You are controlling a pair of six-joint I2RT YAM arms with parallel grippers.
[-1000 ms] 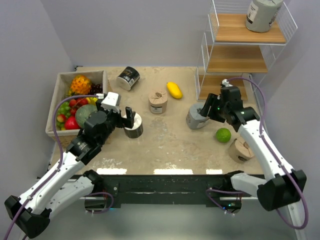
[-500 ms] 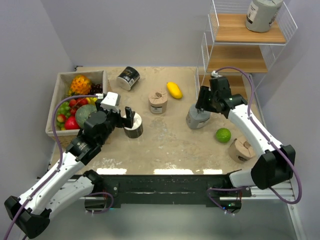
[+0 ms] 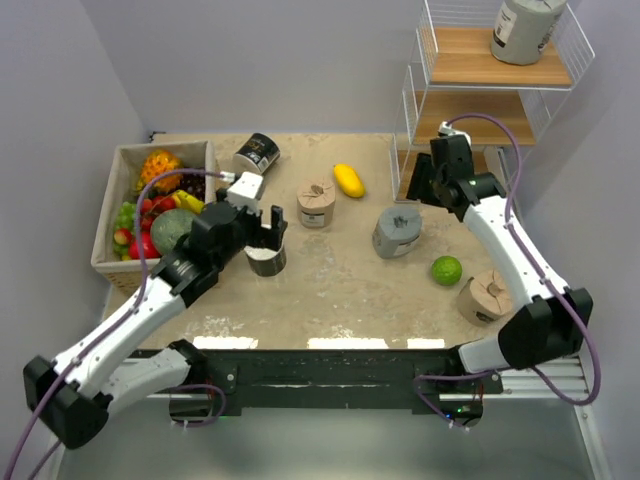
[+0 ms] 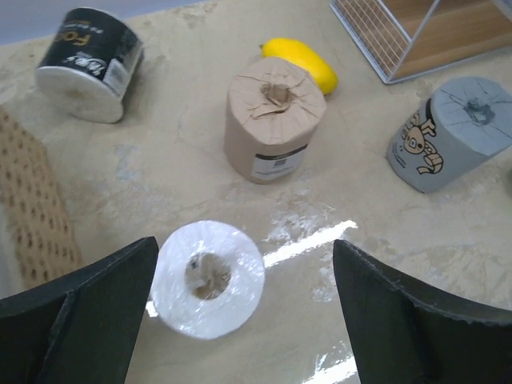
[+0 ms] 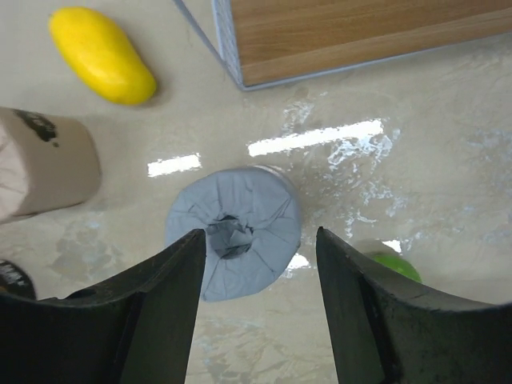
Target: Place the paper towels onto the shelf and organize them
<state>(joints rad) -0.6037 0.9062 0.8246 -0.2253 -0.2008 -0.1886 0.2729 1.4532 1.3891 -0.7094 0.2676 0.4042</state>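
Left end effector (image 3: 268, 228) spread over black roll (image 3: 266, 258) | right end effector (image 5: 258, 240) spread, off grey roll (image 3: 398, 232), by shelf (image 3: 470, 120)

In the top view, the upper edge cuts the grey roll (image 3: 524, 35) on the shelf (image 3: 470, 118), and the right arm (image 3: 480, 200) hides part of the lowest board. The left gripper (image 3: 268, 228) covers part of a black roll (image 3: 266, 263). In the right wrist view, the left edge cuts the tan roll (image 5: 40, 172), and a finger (image 5: 376, 320) hides part of the green fruit (image 5: 398, 268).
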